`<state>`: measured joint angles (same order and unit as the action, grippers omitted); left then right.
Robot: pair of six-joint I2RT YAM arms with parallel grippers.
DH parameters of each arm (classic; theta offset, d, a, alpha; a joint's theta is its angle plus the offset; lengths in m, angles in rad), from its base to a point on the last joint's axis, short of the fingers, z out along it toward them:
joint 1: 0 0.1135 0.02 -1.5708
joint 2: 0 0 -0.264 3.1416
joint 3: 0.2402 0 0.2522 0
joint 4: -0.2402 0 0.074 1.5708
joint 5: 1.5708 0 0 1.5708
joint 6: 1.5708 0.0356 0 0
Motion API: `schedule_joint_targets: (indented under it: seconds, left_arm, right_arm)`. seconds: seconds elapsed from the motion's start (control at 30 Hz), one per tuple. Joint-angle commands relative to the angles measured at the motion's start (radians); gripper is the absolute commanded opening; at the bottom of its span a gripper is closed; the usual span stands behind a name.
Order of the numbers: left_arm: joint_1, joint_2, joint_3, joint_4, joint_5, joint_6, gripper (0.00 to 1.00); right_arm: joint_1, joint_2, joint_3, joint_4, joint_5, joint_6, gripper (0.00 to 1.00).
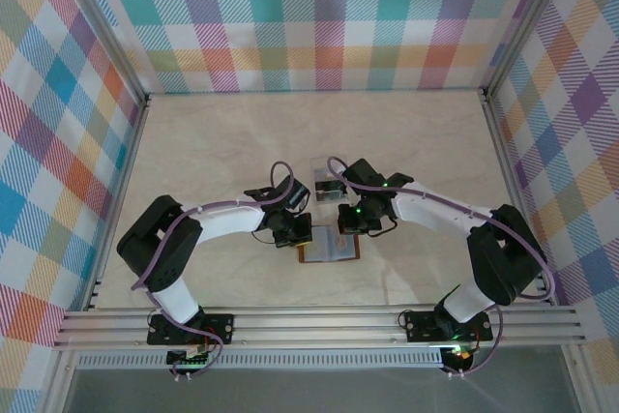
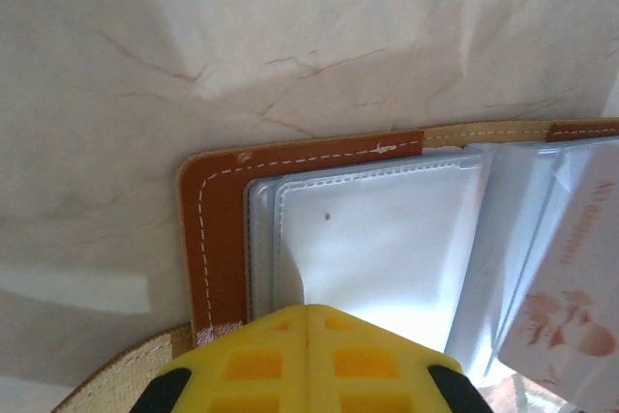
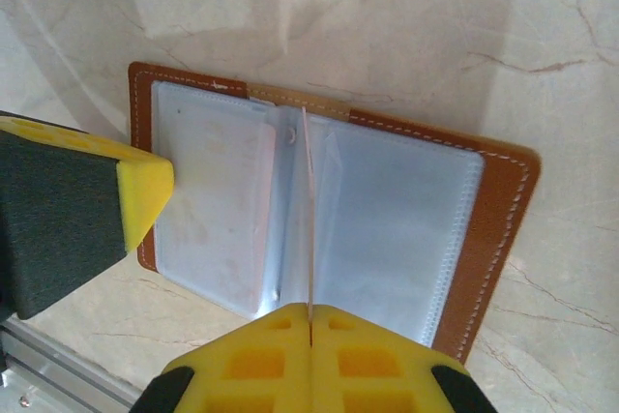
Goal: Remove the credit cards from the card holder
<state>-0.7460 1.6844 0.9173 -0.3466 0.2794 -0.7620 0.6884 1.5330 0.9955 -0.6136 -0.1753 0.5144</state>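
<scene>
Top external: card holder (image 1: 329, 251) spread open and flat on the pale marbled table (image 1: 213, 142), toward its near side, directly under both wrists. Just beyond it and apart, a clear plastic rectangle (image 1: 328, 184) between the two forearms. Plaid walls (image 1: 58, 142) on three sides.

Right wrist: right gripper (image 3: 311, 331) fully closed, yellow fingertips pinched on a thin pinkish leaf (image 3: 309, 210) standing edge-on from the holder's fold. Cannot tell whether bare card or sleeve page. Clear stitched sleeves (image 3: 397, 210) on either side, reddish-brown leather border all round. At the picture's left, one yellow-and-black finger of the other arm, tip down on the outer page.

Left wrist: left gripper (image 2: 308, 336) closed tight too, tips together on the near edge of a clear sleeve page, just inside the white-stitched leather corner, with nothing visible between the pads. At far right the leaf again, face-on and tilted up off the pages, pale with reddish print — a line of lettering along its edge and a figure below, too blurred to read.
</scene>
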Motion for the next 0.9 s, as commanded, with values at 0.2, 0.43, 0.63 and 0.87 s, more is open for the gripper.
schedule_joint_targets:
  seconds: [0.2,0.43,0.63,0.87]
  left_arm:
    - [-0.009,-0.073,0.009,-0.099,-0.058,0.016,0.05]
    - [-0.007,-0.085,0.002,-0.111,-0.078,0.021,0.06]
    - [-0.009,-0.084,0.007,-0.131,-0.096,0.029,0.06]
    - [-0.006,-0.1,0.007,-0.166,-0.126,0.045,0.06]
  right_arm:
    - [-0.005,-0.038,0.082,-0.053,0.014,-0.17,0.0]
    - [-0.004,-0.04,0.111,-0.058,-0.052,-0.662,0.0]
    - [-0.005,-0.045,0.137,-0.118,-0.003,-1.074,0.0]
    - [-0.004,-0.04,0.172,-0.17,0.058,-1.37,0.0]
